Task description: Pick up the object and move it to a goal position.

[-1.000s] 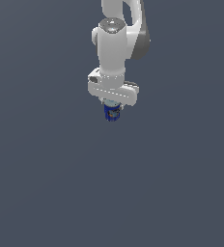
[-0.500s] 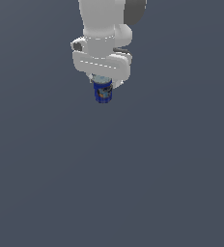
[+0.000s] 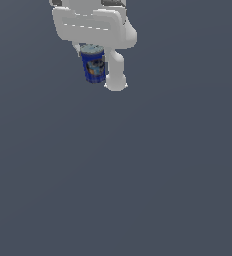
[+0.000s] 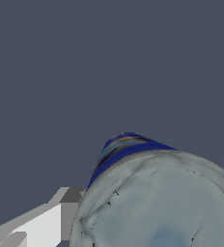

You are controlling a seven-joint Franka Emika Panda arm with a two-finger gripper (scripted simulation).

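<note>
Gripper (image 3: 99, 75) of the white arm (image 3: 90, 22), seen near the top of the exterior view, clamped on the can (image 3: 93, 63). Can: a small dark-blue cylinder with a silvery-grey top and a pale and orange mark on its side, held roughly upright with a slight tilt, its top just under the broad white body of the hand. The arm's own white base stands behind the can toward the exterior view's right, ending in a rounded tip a little below the can's base; one finger shows at the can's upper left edge, just under the hand. Can narrower than the hand above it, and hanging clear of the plain dark grey floor (image 3: 138, 175), which fills the rest of that view. Wrist view: grey, mottled can top (image 4: 157, 202) very close to the lens, a strip of blue wall with an orange streak along its far edge, and part of a white and grey finger (image 4: 46, 222) touching the can's side
</note>
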